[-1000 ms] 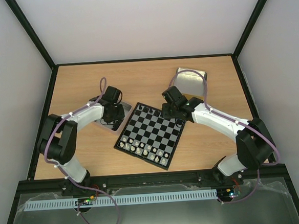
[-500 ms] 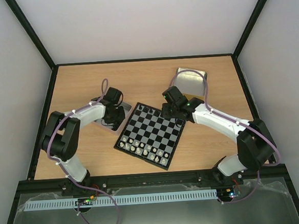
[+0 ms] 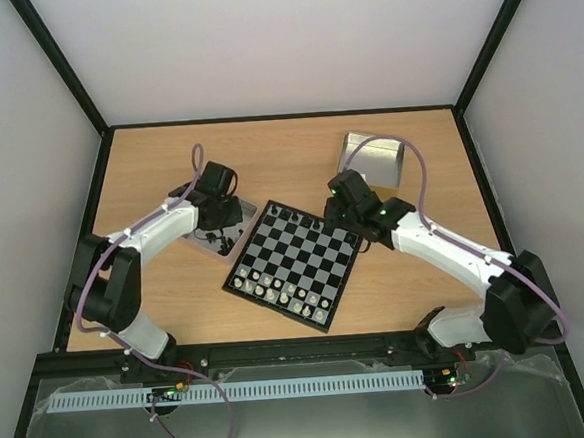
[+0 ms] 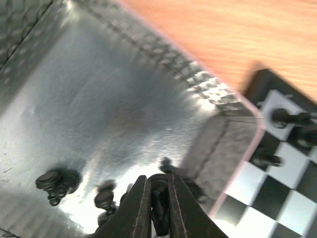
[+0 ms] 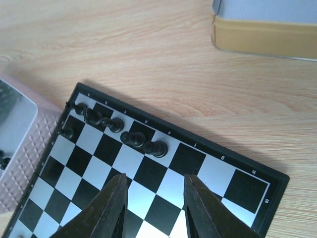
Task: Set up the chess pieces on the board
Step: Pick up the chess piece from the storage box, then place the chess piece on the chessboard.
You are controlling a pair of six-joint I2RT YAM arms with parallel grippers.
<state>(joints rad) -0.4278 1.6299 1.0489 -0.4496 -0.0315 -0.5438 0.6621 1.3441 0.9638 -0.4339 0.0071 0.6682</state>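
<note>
Black and tiny, one chess piece point(image 4: 158, 203) sits clamped in our left gripper point(image 4: 158, 181), low in the shiny metal tray point(image 4: 99, 99), presumably for lifting out. Our right gripper point(image 5: 154, 208) hangs empty, fingers apart, over the black-and-grey checked board point(image 5: 163, 171).

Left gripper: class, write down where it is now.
In the top view the left gripper hangs over the metal tray, just left of the board, jaws shut on a black piece.
</note>
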